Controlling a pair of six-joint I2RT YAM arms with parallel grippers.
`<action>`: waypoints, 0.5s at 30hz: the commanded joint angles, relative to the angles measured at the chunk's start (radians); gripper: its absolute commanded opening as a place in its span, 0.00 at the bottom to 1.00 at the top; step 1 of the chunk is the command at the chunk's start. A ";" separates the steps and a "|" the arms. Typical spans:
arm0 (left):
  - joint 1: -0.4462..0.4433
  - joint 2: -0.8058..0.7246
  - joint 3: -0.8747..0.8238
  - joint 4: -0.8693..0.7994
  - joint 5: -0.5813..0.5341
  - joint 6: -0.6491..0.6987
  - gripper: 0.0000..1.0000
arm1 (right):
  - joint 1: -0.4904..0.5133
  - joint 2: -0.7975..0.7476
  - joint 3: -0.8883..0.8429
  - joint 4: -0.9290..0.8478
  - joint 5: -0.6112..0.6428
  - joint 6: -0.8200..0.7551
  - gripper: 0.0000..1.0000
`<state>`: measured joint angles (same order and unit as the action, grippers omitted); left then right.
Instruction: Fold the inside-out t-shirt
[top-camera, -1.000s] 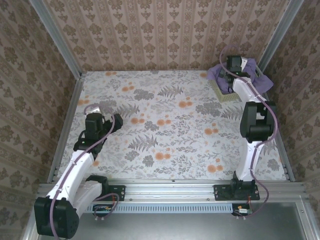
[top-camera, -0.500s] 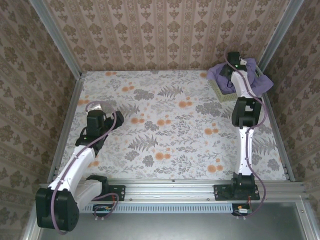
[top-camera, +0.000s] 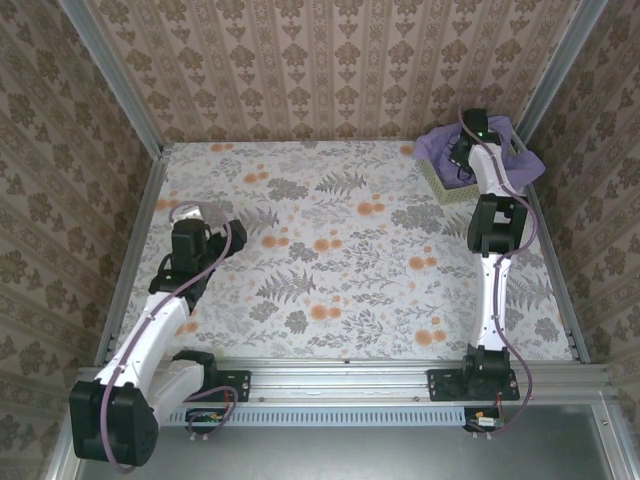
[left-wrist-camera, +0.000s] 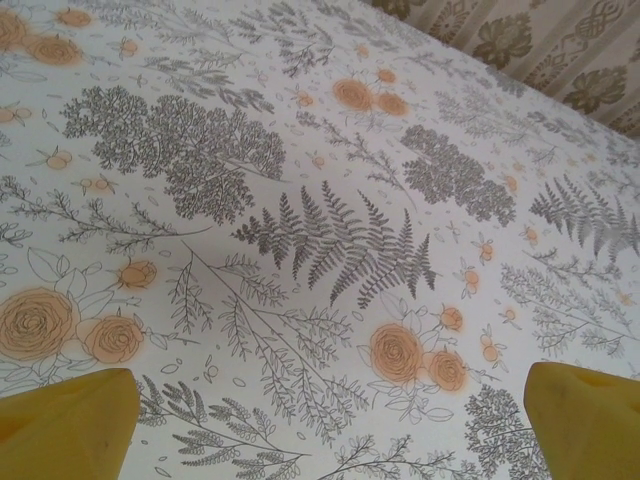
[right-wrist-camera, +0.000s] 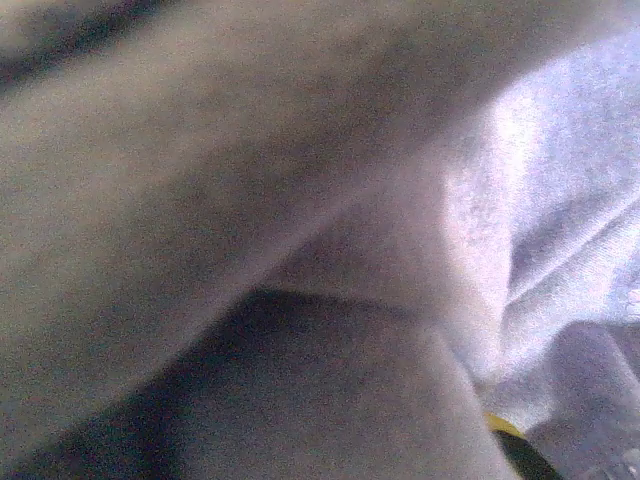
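Tabletop from above: stretching the right arm to the far right corner, burying the right gripper (top-camera: 462, 160) in the inside-out t-shirt (top-camera: 500, 140), a lavender heap bunching in and over the pale green mesh basket (top-camera: 447, 190). Pressing the right wrist camera against blurred lavender-grey folds, with a sliver of yellow fingertip (right-wrist-camera: 505, 430) peeking out at the lower right, leaving the jaws' state, apart or together, impossible to tell. Hovering the left gripper (left-wrist-camera: 325, 430) well apart from the shirt, above the left side of the floral tablecloth (top-camera: 330, 250). Holding its yellow finger pads (left-wrist-camera: 65, 425) spread wide over printed grey ferns and orange roses.
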<state>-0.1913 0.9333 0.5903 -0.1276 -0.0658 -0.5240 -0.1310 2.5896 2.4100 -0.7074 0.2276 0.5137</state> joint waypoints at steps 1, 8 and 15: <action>-0.008 -0.041 0.036 -0.018 0.012 -0.013 1.00 | 0.076 -0.195 -0.129 0.121 0.084 -0.079 0.08; -0.010 -0.110 0.036 -0.071 0.018 -0.016 1.00 | 0.122 -0.384 -0.369 0.300 0.242 -0.098 0.00; -0.011 -0.163 0.034 -0.108 0.030 -0.026 1.00 | 0.189 -0.547 -0.506 0.451 0.486 -0.177 0.00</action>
<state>-0.1970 0.7910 0.5926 -0.1989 -0.0509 -0.5312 0.0395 2.1414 1.9331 -0.3832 0.5278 0.3920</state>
